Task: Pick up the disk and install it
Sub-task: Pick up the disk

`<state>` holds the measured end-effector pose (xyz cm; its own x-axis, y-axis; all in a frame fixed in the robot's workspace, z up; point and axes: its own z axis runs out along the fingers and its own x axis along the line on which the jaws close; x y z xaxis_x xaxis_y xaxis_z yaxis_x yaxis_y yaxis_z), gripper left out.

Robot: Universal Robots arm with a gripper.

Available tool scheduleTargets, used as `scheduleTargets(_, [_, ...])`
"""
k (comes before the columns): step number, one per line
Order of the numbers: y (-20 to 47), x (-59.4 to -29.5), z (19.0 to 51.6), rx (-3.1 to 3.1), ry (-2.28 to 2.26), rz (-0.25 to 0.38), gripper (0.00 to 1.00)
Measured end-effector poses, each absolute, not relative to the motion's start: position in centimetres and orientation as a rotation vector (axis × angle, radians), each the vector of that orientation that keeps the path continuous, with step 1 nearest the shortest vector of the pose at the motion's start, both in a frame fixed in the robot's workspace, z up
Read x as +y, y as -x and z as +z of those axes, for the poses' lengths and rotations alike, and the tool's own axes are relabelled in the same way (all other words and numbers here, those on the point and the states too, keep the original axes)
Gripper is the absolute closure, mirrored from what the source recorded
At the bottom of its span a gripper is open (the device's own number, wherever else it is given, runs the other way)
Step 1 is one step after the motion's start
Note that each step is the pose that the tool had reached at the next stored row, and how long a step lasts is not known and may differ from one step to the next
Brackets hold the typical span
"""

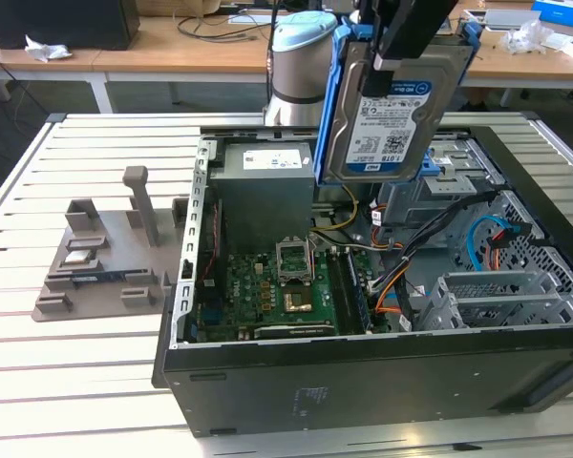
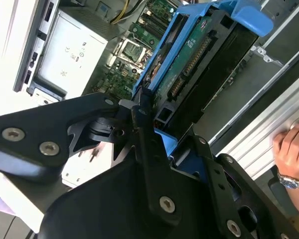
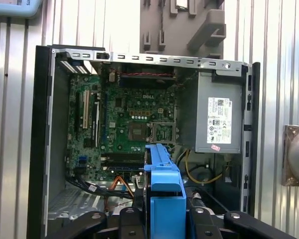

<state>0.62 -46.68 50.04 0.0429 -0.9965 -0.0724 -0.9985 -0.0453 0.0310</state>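
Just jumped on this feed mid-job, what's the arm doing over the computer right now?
The gripper has its fingers shut on the disk, which sits in its blue bracket. It holds the disk upright in the air above the open computer case, over the drive-bay side at the exterior view's right. The disk is not yet seated in the case. In the second wrist view, a person's hand is by the slatted table beside the case.
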Motion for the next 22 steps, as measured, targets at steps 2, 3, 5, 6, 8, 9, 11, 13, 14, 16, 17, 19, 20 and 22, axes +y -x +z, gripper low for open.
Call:
scheduleTargets(2, [-0.6,-46.8,50.0,2.151,2.248,0.115,0.64])
scheduleTargets(3, [-0.6,-46.9,50.0,2.151,2.248,0.115,0.64])
scheduleTargets(5, [-0.6,-47.1,50.0,2.151,2.248,0.115,0.64])
scheduleTargets(6, [-0.6,-47.3,50.0,2.151,2.248,0.115,0.64])
scheduleTargets(8, [-0.6,-47.5,49.9,2.151,2.248,0.115,0.64])
scheduleTargets(9, [-0.6,-47.7,49.9,2.151,2.248,0.115,0.64])
scheduleTargets(11, [-0.6,-47.9,49.9,2.151,2.248,0.115,0.64])
scheduleTargets(13, [-0.6,-48.2,49.9,2.151,2.248,0.115,0.64])
scheduleTargets(14, [-0.6,-48.3,49.8,2.151,2.248,0.115,0.64])
scheduleTargets(16, [-0.6,-48.5,49.8,2.151,2.248,0.115,0.64])
scheduleTargets(17, [-0.6,-48.6,49.8,2.151,2.248,0.115,0.64])
scheduleTargets(19, [-0.6,-49.0,49.8,2.151,2.248,0.115,0.64])
scheduleTargets(20, [-0.6,-49.0,49.7,2.151,2.248,0.115,0.64])
scheduleTargets(22, [-0.6,-49.3,49.7,2.151,2.248,0.115,0.64])
